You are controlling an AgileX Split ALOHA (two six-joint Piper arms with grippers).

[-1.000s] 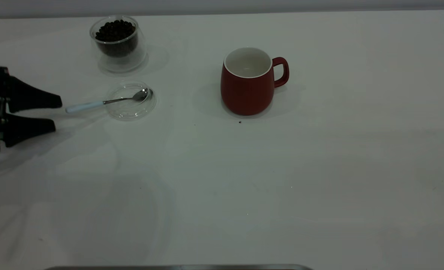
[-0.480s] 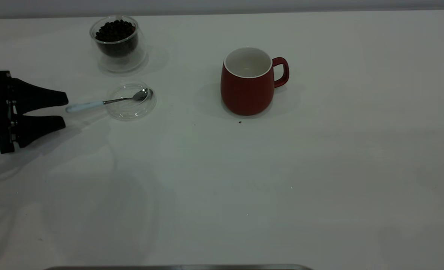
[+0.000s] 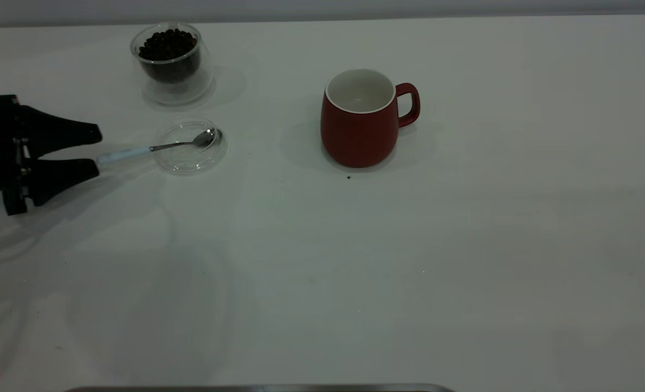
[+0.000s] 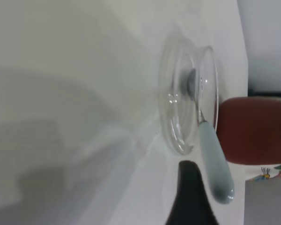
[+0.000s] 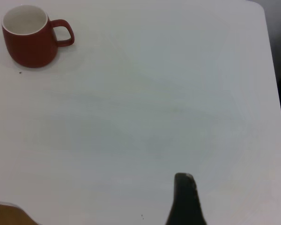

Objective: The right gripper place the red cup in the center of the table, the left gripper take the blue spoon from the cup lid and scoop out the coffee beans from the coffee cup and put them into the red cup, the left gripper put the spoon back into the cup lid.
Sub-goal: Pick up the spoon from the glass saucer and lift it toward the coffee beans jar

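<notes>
The red cup (image 3: 359, 130) stands upright near the middle of the white table (image 3: 409, 261), empty, with its handle to the right; it also shows in the right wrist view (image 5: 30, 44). The blue spoon (image 3: 153, 148) lies with its bowl in the clear cup lid (image 3: 190, 158) and its pale handle pointing left. My left gripper (image 3: 98, 149) is open, low over the table, its tips on either side of the handle's end without gripping it. In the left wrist view one finger (image 4: 189, 197) lies beside the handle (image 4: 214, 164). The coffee cup (image 3: 171, 65) holds coffee beans (image 3: 167, 44) behind the lid. My right gripper (image 5: 185, 201) hovers far right of the cup.
A dark speck (image 3: 348, 177) lies just in front of the red cup. A grey strip (image 3: 257, 389) runs along the front edge. The table's back edge is just behind the coffee cup.
My left gripper has moved right and slightly back, so the end of the spoon handle now sits between its open tips. Nothing else has moved.
</notes>
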